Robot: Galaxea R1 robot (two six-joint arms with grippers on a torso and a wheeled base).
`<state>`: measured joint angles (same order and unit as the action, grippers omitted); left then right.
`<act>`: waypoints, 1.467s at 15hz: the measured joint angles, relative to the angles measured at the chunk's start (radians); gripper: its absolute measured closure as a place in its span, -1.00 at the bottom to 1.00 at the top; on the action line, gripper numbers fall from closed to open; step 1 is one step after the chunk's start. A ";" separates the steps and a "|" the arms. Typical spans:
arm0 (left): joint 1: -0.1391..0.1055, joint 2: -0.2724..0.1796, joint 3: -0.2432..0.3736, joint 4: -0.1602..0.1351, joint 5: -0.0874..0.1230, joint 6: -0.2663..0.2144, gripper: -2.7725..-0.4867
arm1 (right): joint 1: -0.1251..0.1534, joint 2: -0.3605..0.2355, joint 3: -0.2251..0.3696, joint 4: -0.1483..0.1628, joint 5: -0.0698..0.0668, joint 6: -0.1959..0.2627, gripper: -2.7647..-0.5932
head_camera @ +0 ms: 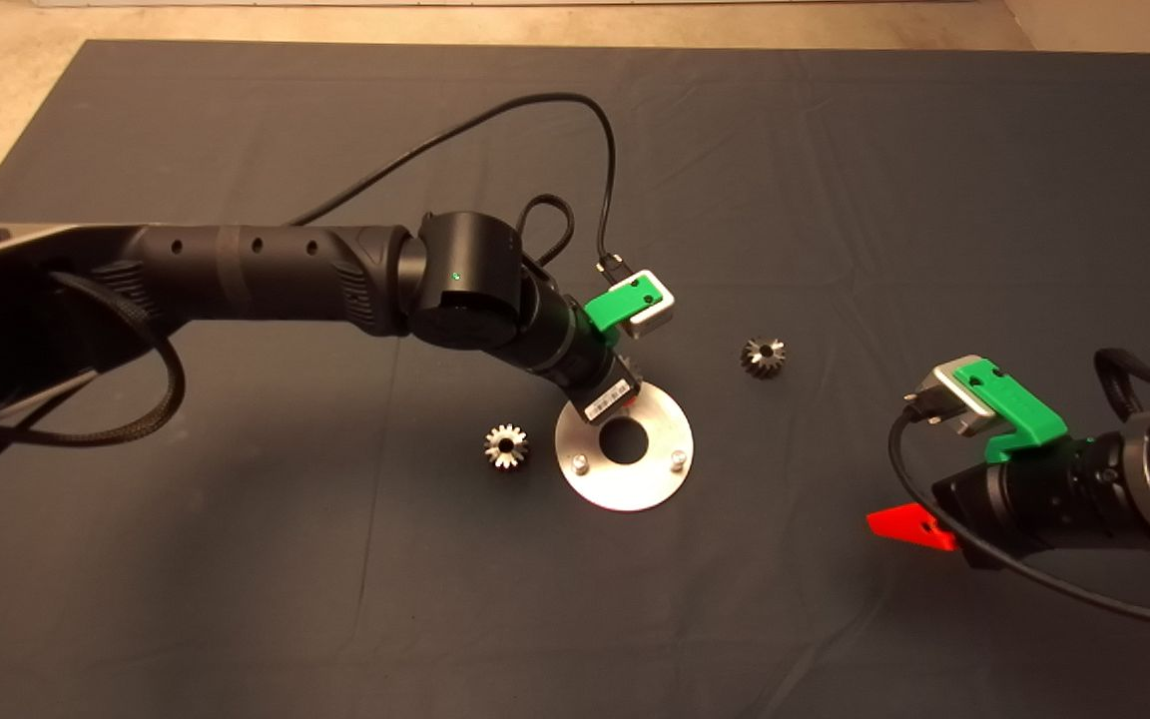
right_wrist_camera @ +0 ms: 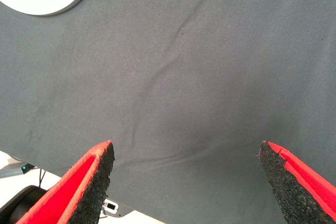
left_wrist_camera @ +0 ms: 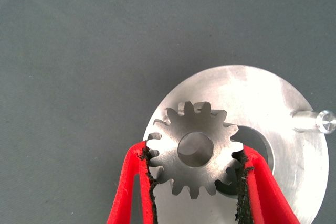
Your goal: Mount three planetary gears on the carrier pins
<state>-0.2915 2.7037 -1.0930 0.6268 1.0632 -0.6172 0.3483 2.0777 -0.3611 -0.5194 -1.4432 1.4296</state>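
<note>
Left gripper clamping a planetary gear right over the round plate, two gears loose beside that plate, right gripper spread wide nearby

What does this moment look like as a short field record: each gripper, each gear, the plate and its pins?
left gripper: shut on the held gear, over the carrier plate
held gear: flat between the pads, not seen seated on a pin
right gripper: open, empty, above bare mat to the right of the plate
loose gears: one left of the plate, one to its upper right, both on the mat
carrier pins in head view: two bare; the third hidden under the left gripper
</note>
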 joint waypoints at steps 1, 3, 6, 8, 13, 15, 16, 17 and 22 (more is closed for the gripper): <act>0.001 0.000 0.000 0.001 -0.007 0.000 0.91 | 0.001 0.000 0.000 0.000 0.000 0.000 -0.34; 0.001 0.006 0.000 0.001 -0.009 -0.002 0.91 | 0.001 0.000 0.000 0.000 0.000 0.000 -0.34; 0.006 0.008 -0.007 0.001 -0.028 -0.002 0.91 | 0.001 0.000 0.000 0.000 0.000 0.000 -0.34; 0.006 0.008 -0.011 0.000 -0.035 -0.002 0.91 | 0.001 0.000 0.000 0.000 0.000 0.000 -0.34; 0.006 0.008 -0.018 -0.002 -0.044 0.016 0.91 | 0.001 0.000 0.000 0.000 0.000 0.000 -0.34; 0.006 0.005 -0.018 -0.002 -0.044 0.021 0.91 | 0.001 0.000 0.000 0.000 0.000 0.000 -0.34; 0.006 0.005 -0.018 -0.001 -0.045 0.021 0.91 | 0.001 0.000 0.000 0.000 0.000 0.000 -0.34; 0.006 0.005 -0.018 -0.001 -0.045 0.021 0.91 | 0.001 0.000 0.000 0.000 0.000 0.000 -0.34; 0.006 0.005 -0.018 -0.001 -0.045 0.021 0.91 | 0.001 0.000 0.000 0.000 0.000 0.000 -0.34</act>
<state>-0.2855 2.7089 -1.1113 0.6262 1.0179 -0.5960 0.3491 2.0777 -0.3611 -0.5194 -1.4432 1.4296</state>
